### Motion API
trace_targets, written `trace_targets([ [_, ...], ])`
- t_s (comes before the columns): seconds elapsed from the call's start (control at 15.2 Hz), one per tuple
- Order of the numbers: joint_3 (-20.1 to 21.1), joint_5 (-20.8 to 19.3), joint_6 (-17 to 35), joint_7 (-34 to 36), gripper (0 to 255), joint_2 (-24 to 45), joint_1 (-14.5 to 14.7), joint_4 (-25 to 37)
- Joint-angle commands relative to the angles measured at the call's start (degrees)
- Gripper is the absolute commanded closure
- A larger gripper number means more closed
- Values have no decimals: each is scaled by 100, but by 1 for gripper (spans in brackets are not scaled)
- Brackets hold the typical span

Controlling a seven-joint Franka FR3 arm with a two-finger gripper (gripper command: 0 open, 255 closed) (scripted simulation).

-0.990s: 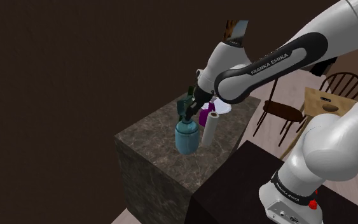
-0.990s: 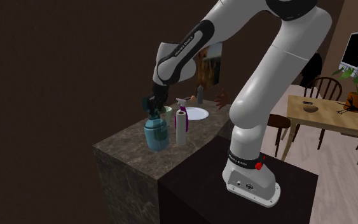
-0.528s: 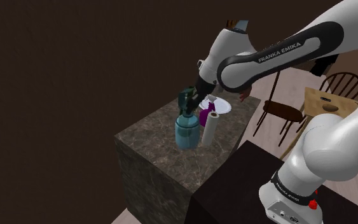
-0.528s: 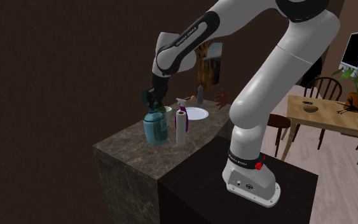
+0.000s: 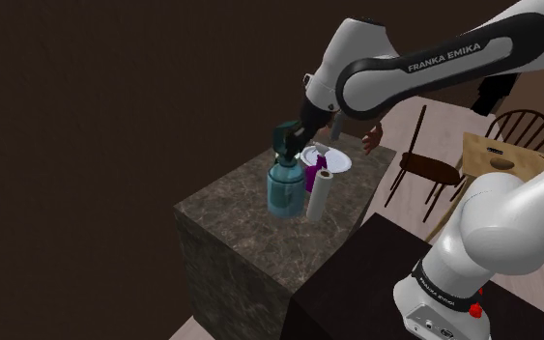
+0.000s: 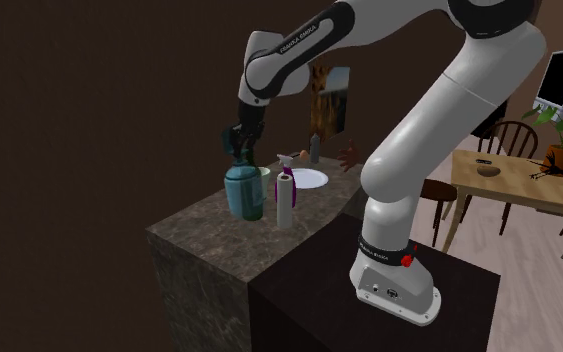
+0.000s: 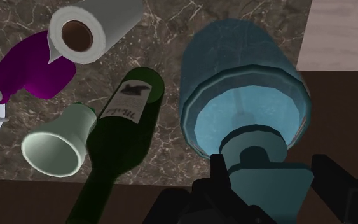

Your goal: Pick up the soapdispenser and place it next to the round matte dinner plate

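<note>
Wrist view: pincer (image 7: 271, 165) clamps the pump head of the blue soap dispenser (image 7: 244, 83), body beyond.

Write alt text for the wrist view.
Black gripper jaws clasp the pump of a blue soap dispenser seen from above. Beside it on the marble counter: green wine bottle, pale cup, paper towel roll, purple spray bottle.

Marbled counter (image 5: 229, 230) with plate (image 6: 310, 180), paper roll (image 6: 285, 204)

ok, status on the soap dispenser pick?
Black gripper shut on soap dispenser pump head. Dispenser upright, not yet beside the plate. Paper roll, purple spray bottle, green bottle and cup crowd the counter between.
</note>
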Motion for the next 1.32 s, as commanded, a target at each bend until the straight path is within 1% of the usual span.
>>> trace_targets([
  [0.0,-20,-7,-162,-17,255,-38,-10,128],
  [0.59,-40,-25,-931,-10,255,-263,-17,671],
  [1.25,-60,-45,-1732,-2,255,-364,-27,1371],
])
